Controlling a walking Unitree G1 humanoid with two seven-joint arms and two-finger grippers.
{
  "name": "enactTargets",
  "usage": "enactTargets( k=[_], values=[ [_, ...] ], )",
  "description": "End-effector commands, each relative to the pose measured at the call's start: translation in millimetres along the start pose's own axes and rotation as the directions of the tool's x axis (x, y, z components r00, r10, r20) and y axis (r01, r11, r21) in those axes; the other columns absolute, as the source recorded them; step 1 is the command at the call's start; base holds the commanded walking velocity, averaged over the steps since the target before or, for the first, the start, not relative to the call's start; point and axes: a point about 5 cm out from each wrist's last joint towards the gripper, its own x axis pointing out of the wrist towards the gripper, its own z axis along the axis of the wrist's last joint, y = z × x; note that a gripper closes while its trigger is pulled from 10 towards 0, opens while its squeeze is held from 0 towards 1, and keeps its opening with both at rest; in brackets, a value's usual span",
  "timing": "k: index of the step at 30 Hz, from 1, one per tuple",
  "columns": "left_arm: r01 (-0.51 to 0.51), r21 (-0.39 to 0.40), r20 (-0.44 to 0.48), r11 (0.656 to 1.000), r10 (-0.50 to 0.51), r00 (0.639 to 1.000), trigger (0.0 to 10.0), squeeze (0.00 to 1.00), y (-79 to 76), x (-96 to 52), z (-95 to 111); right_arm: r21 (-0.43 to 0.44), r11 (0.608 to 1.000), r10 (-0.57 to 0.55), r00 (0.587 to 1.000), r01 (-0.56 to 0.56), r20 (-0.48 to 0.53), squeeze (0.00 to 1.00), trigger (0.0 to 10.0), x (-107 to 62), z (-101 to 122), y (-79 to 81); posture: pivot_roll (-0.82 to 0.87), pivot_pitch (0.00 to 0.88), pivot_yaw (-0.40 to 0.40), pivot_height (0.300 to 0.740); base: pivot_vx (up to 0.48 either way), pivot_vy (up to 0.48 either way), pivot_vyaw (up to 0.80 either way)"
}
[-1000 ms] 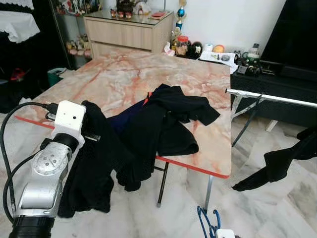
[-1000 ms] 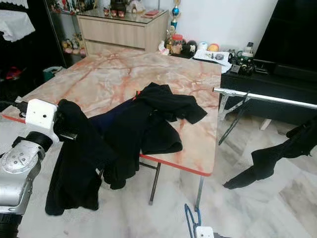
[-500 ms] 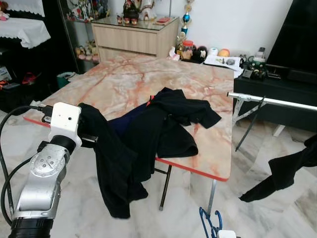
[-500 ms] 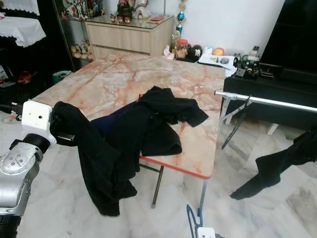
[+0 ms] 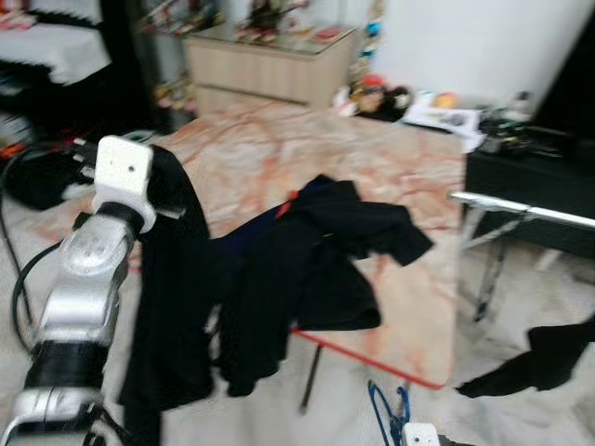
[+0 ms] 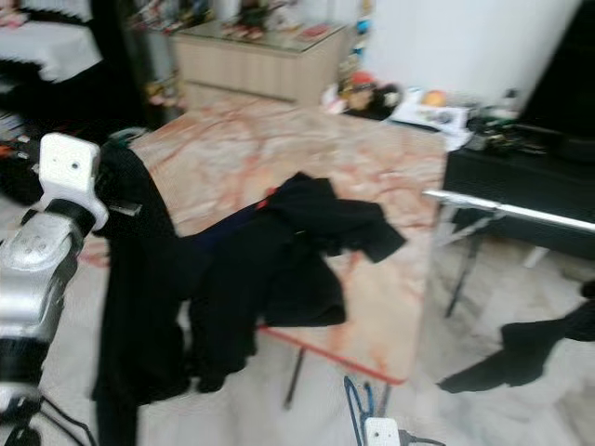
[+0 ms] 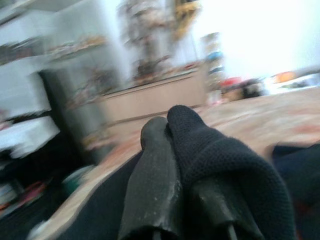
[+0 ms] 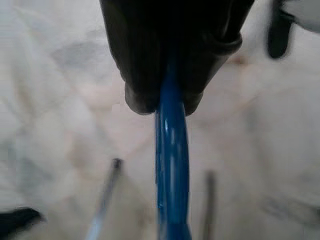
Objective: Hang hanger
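Observation:
My left arm is raised at the table's near left corner, and its gripper (image 7: 172, 165) is shut on a black garment (image 5: 172, 307). The cloth drapes over the fingers (image 7: 152, 185) and hangs down below the table edge. More dark clothes (image 5: 316, 251) lie heaped on the marble table (image 5: 279, 149), touching the held garment. Low at the bottom of the eye views, a blue hanger (image 5: 386, 413) sticks up. My right gripper (image 8: 162, 95) is shut on the blue hanger (image 8: 171, 170), above the floor.
A metal rack rail (image 5: 521, 209) runs off to the right of the table, with a black garment (image 5: 539, 358) low beneath it. A wooden sideboard (image 5: 270, 65) and a dark low cabinet (image 6: 530, 186) stand behind. The table's thin legs (image 5: 307, 404) are near the hanger.
My left arm has lifted the black garment higher, so it hangs longer beside the table. The camera has shifted and the picture is blurred. The hanger stays low in the right gripper.

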Motion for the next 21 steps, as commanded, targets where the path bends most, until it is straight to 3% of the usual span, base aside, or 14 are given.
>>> enactTargets(
  k=[1, 13, 21],
  values=[
    [-0.068, 0.052, 0.067, 0.996, 0.064, 0.996, 10.0, 0.00, 25.5, 5.1, 17.9, 0.015, 0.999, 0.034, 0.999, -0.034, 0.030, 0.00, 10.0, 1.8, 9.9, 14.9, 0.26, 0.000, -0.005, 0.740, 0.341, 0.000, 0.00],
    [-0.030, 0.089, 0.128, 0.996, 0.019, 0.992, 10.0, 0.00, 21.1, 39.0, 42.3, 0.022, 0.999, 0.034, 0.999, -0.034, 0.026, 0.00, 10.0, 1.9, 9.3, 16.9, 0.30, 0.000, 0.006, 0.740, 0.345, 0.000, 0.00],
    [-0.027, 0.090, 0.104, 0.996, 0.018, 0.994, 10.0, 0.00, 18.6, 40.5, 35.6, 0.026, 0.999, 0.030, 0.999, -0.031, 0.027, 0.00, 10.0, 1.9, 9.3, 17.1, 0.30, 0.000, 0.007, 0.740, 0.345, 0.000, 0.00]
  ],
)
